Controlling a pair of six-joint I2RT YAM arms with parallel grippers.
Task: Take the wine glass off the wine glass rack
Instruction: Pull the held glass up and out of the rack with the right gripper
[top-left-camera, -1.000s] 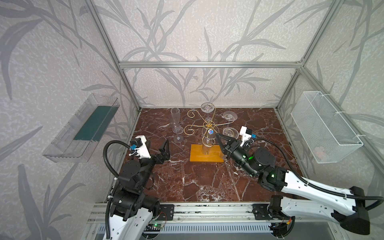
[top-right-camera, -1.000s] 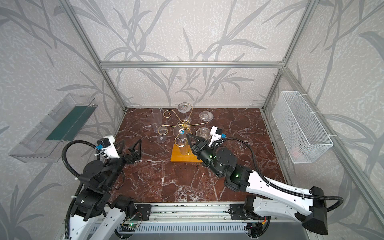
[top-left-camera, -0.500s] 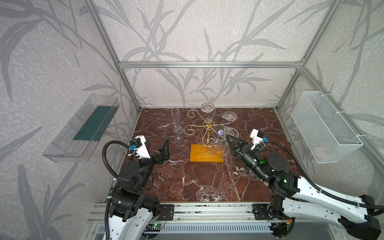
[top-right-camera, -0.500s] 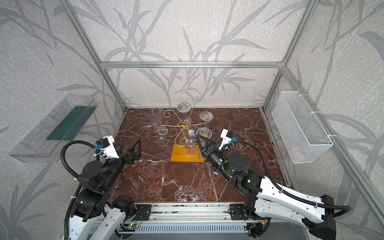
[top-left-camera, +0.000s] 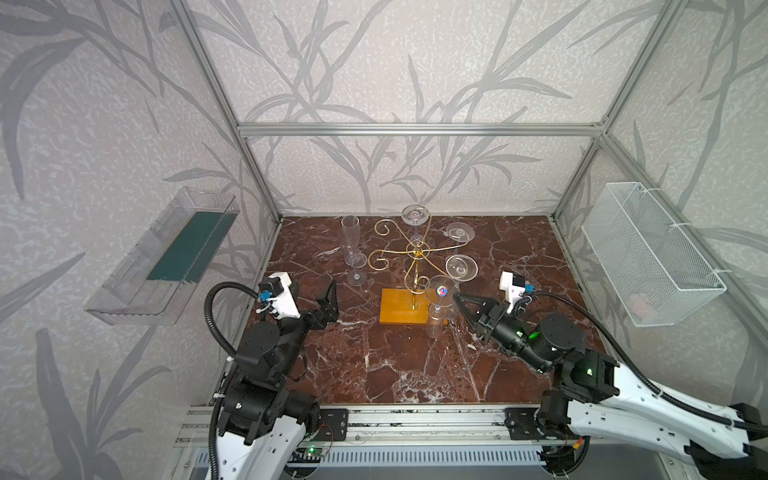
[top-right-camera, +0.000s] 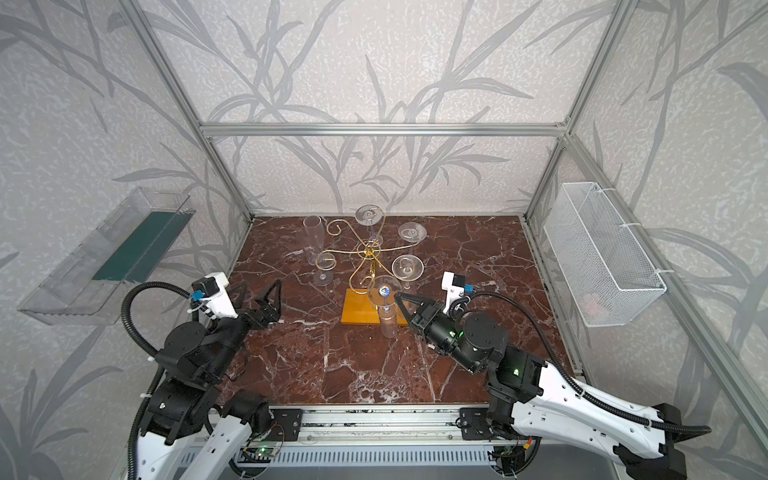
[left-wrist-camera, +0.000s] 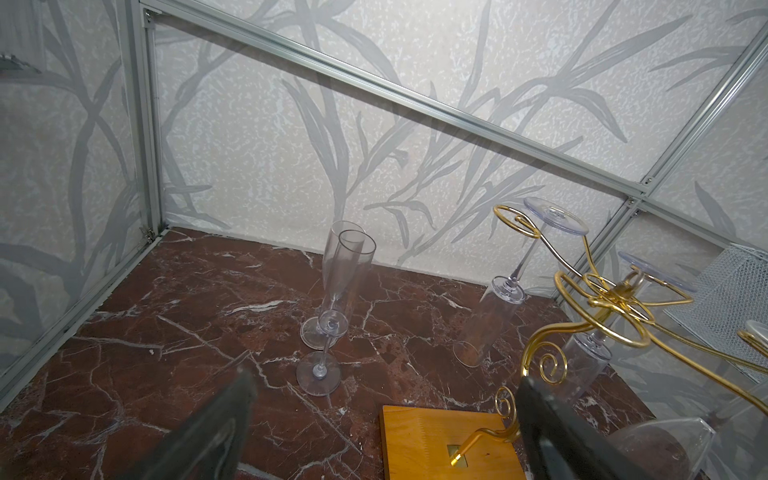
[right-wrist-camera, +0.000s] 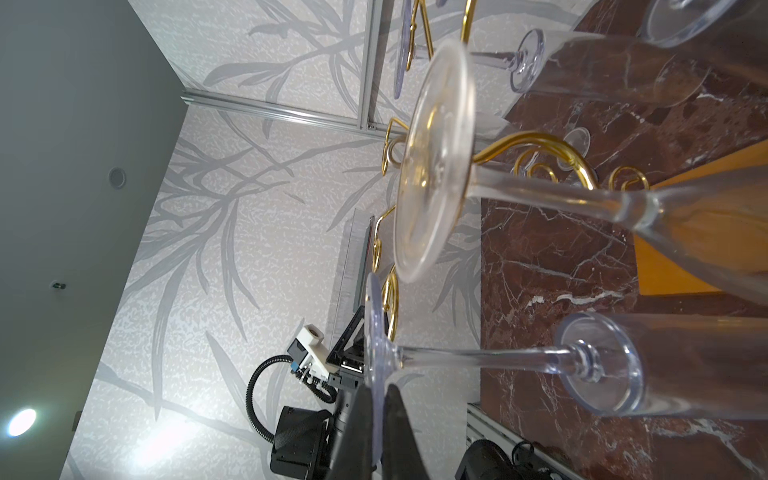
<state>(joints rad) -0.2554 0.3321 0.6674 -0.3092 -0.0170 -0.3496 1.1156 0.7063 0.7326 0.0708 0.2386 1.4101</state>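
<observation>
Your right gripper (top-left-camera: 456, 296) pinches the light, slick, brittle wine glass (top-left-camera: 436, 309) by its foot's edge; the stem looks safer. Your left gripper (top-right-camera: 257, 296) gapes empty.

The right wrist view cuts off the bowl of the clear wine glass (right-wrist-camera: 478, 356) and much of the thin gold wire rack (right-wrist-camera: 536, 143). A pinkish thing (top-left-camera: 642, 302) in the white mesh basket (top-left-camera: 673, 266) is too blurred to name.
</observation>
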